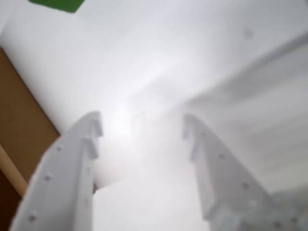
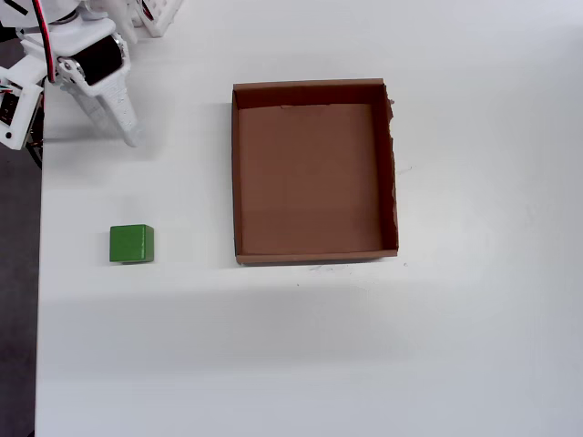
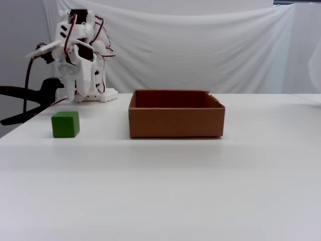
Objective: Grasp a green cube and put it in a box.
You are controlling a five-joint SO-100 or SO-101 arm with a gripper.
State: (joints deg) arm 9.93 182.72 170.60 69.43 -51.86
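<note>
The green cube [image 2: 131, 244] rests on the white table, well left of the box in the overhead view, and shows at front left [image 3: 65, 124] in the fixed view. The box [image 2: 235, 173] is a shallow brown cardboard tray with nothing in it; its front wall [image 3: 175, 123] faces the fixed camera. My gripper [image 2: 77, 137] hangs open at the table's back left corner, some way behind the cube. In the wrist view the white fingers [image 1: 140, 129] spread wide around bare table. Only a cube corner [image 1: 57, 4] peeks in at the top edge, and the brown box [image 1: 19, 125] lies at left.
The table's left edge [image 2: 38, 273] runs close beside the cube, with dark floor beyond it. A black clamp [image 3: 25, 100] sticks out at the back left by the arm's base [image 3: 93, 95]. A white cloth hangs behind the table.
</note>
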